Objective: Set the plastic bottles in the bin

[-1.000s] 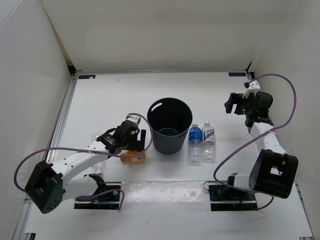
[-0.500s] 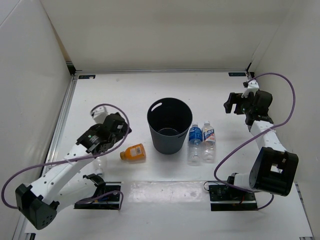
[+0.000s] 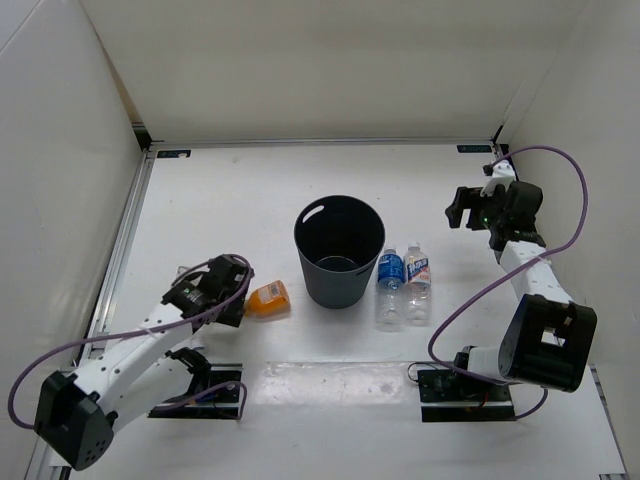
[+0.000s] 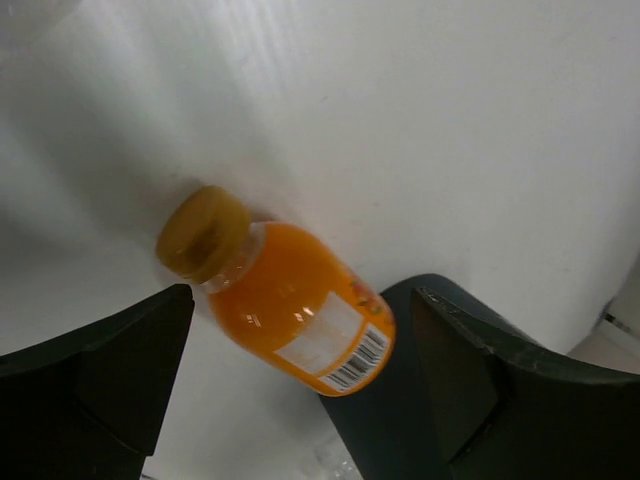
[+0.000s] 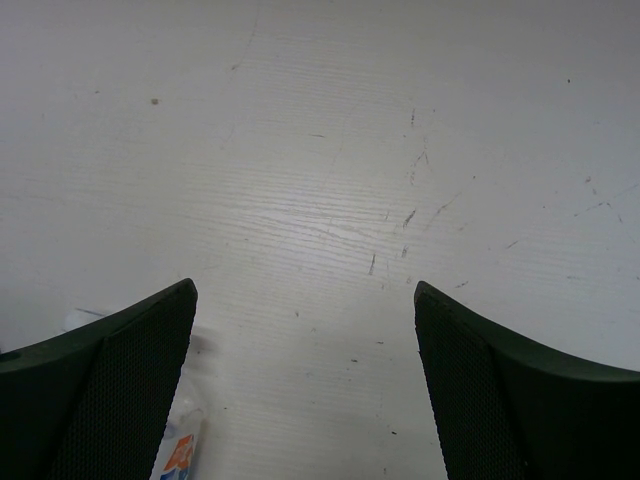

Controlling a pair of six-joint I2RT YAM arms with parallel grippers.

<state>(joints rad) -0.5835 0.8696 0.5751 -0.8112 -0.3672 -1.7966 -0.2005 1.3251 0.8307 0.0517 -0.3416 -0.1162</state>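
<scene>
My left gripper (image 3: 242,298) has its fingers spread wide and holds nothing, low over the short orange plastic bottle (image 3: 268,298), which lies on its side on the table just left of the round dark grey plastic bin (image 3: 335,285). My right gripper (image 3: 462,210) is also spread and empty, far right, well apart from everything. The blue-labelled clear bottle (image 3: 390,275) and the white-and-blue-labelled clear bottle (image 3: 418,275) sit side by side just right of the bin. The orange one looks full, so I judge it has some weight. It seems stiff, smooth and round, and likely to roll, so I'd pinch across the labelled body, not the cap. The left wrist view shows the cap, the barcode and the bottle framed between my fingers. The top view shows the whole layout and the bin's open mouth instead. The right wrist view shows mostly bare table and a scrap of label.
</scene>
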